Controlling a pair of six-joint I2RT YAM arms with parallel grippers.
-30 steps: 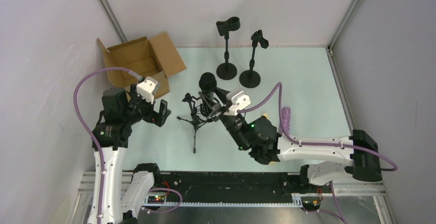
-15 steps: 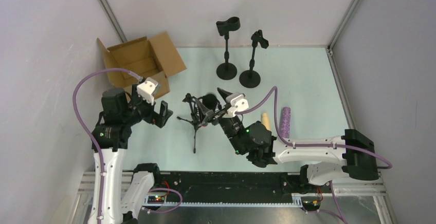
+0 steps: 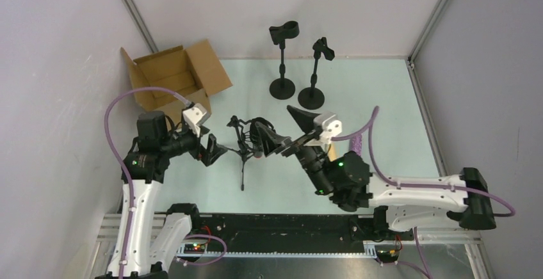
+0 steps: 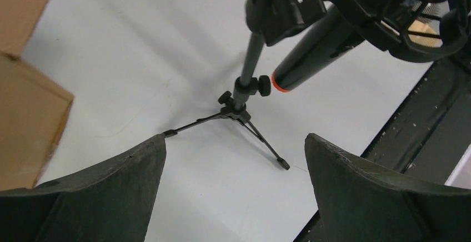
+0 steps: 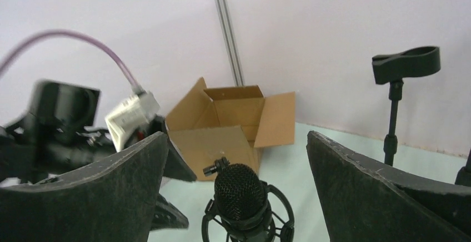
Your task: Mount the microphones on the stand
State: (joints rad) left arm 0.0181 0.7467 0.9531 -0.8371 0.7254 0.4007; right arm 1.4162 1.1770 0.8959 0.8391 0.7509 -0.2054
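Observation:
A black microphone (image 5: 240, 192) with an orange end (image 4: 280, 83) sits in the shock mount (image 3: 259, 136) of a small tripod stand (image 4: 240, 93). My right gripper (image 3: 280, 127) is open just right of it. In the right wrist view the mesh head shows between the wide-apart fingers (image 5: 111, 186), touching neither. My left gripper (image 3: 212, 150) is open and empty, left of the tripod and well above the table. A purple glitter microphone (image 3: 356, 144) lies on the table behind the right arm, partly hidden by its cable.
Two upright black stands (image 3: 282, 61) (image 3: 312, 77) with empty clips stand at the back. An open cardboard box (image 3: 176, 74) sits at the back left near the left arm. The tripod's legs (image 3: 243, 167) spread toward the near edge.
My right gripper has opened, let go of the black microphone and drawn back to the right. The microphone stays in the shock mount. My left gripper has moved right, closer to the tripod.

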